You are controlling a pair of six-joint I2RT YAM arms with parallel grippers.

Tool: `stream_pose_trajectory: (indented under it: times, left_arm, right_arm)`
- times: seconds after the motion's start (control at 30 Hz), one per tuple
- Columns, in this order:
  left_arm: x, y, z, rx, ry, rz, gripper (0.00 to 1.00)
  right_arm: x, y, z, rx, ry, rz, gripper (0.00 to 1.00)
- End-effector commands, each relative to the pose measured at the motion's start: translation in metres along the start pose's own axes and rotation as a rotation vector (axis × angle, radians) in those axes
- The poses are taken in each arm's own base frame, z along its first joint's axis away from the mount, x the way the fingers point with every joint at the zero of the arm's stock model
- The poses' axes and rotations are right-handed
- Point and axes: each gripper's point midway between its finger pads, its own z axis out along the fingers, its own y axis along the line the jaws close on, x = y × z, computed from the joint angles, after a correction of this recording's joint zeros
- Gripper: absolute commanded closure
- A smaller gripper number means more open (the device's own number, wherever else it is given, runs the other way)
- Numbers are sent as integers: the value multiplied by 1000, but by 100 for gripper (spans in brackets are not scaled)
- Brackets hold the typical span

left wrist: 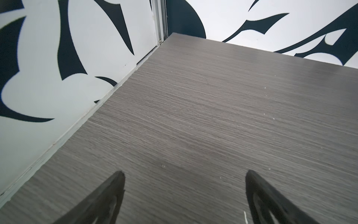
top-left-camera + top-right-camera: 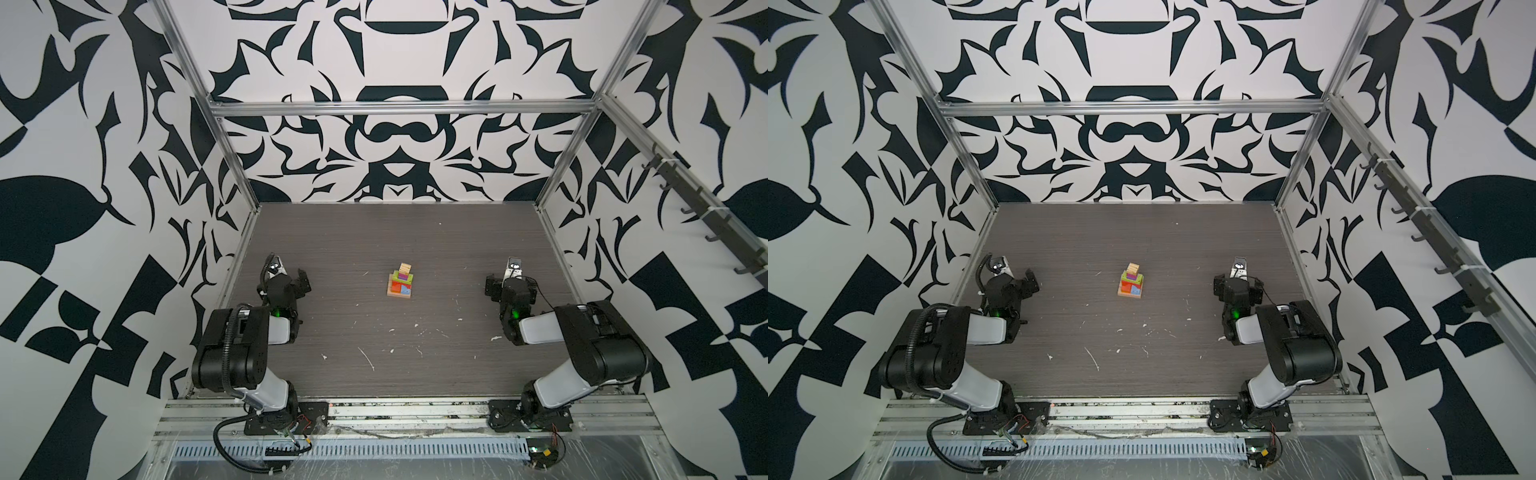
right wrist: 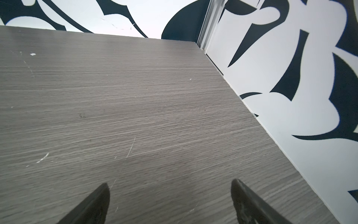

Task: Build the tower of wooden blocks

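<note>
Stepped wood block tower [image 2: 400,282], tan base [image 2: 398,294], bright middle, tan cube [image 2: 406,267] atop, left hand [image 1: 185,171], right hand [image 3: 170,182] spread

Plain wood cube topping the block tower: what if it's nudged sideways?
The plain tan wood cube looks rigid and small, so probably light: it would likely slide off. It sits atop the stepped multicoloured wood block tower, whose layers look merely stacked, so lower blocks might shift too.
</note>
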Motion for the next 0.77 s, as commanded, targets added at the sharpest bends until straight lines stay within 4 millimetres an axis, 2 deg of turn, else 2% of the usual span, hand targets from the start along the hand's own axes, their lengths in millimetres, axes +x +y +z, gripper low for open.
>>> stream_pose_trajectory:
  times: [0.0, 0.2, 0.3, 0.47, 0.73]
  left_arm:
    - [-16, 2, 1, -10, -46, -20, 0]
    - [-16, 1, 1, -9, -45, -21, 0]
    - [-16, 1, 1, -9, -44, -21, 0]
    - [-15, 1, 1, -9, -44, -21, 0]
    - [-15, 1, 1, -10, -42, -20, 0]
  right_arm:
    - [-18, 2, -1, -12, -50, 41, 0]
    - [-18, 5, -1, -21, -51, 38, 0]
    - [-17, 30, -1, -164, -43, -28, 0]
    - [-17, 8, 0, -42, -46, 22, 0]
    - [-17, 7, -1, -36, -53, 28, 0]
